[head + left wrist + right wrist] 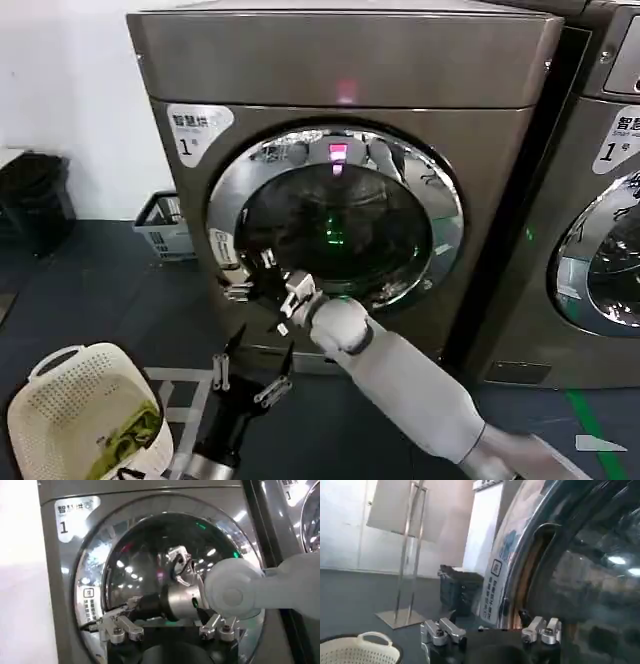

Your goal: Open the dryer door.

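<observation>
right gripper [262, 283] at the left chrome rim of the dryer door [335, 215], fingers spread, holding nothing | door shut; dark glass; white sticker | left gripper [243, 374] low, open

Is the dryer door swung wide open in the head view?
No, the dryer door sits nearly flush against the machine front, with the right claw at its left rim.

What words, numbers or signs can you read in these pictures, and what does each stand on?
"智慧烘" above "1": white label on the dryer front, upper corner beside the dryer door.
"智" above "1": label on the second machine.
White sticker on the door rim: print too small to read.
</observation>
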You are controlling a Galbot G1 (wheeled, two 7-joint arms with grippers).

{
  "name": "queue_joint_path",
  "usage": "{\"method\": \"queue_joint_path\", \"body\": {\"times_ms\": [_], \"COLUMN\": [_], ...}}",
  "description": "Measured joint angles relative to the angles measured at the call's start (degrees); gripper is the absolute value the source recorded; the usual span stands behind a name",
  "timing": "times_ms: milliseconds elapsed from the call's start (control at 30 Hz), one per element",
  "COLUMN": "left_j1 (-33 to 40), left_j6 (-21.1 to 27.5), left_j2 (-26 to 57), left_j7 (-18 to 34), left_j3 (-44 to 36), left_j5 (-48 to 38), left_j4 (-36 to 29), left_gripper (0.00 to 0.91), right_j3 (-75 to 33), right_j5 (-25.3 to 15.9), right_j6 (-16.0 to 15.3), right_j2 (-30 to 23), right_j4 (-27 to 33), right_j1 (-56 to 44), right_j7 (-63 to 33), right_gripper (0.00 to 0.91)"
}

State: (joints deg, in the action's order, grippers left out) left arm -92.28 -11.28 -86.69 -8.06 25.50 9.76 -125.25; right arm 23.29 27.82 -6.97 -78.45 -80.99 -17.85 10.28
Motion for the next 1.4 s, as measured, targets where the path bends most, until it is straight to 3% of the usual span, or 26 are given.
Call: {"method": "queue_joint_path", "body": {"times_ms": [400,767,1400], "left_j1": [-3.94,-10.51,-6.13], "left_j6": [-1.45,-4.78,0.95], "left_j2": [1.79,2.15,3.53], "left_j7": [-0.14,0.09,-2.52], "left_j3": [2.69,10.94,25.01], "left_j5": [-0.94,-2.51,-12.40], "left_j4": [-2.19,-3.32,-2.93], "left_gripper": [0.907,0.907,0.907], "right_j3": [0.22,1.01,2.32], "right_j5": [1.98,3.85,9.24], "right_j6": [0.62,0.79,0.74], "right_j2": [0.65,2.14,8.95], "right_j4": [-0.63,-2.68,-9.36], "right_j1": [0.38,0.12,0.00], "right_j7": [2.71,4.59,13.34], "right_gripper": [0.907,0.907,0.907]}}
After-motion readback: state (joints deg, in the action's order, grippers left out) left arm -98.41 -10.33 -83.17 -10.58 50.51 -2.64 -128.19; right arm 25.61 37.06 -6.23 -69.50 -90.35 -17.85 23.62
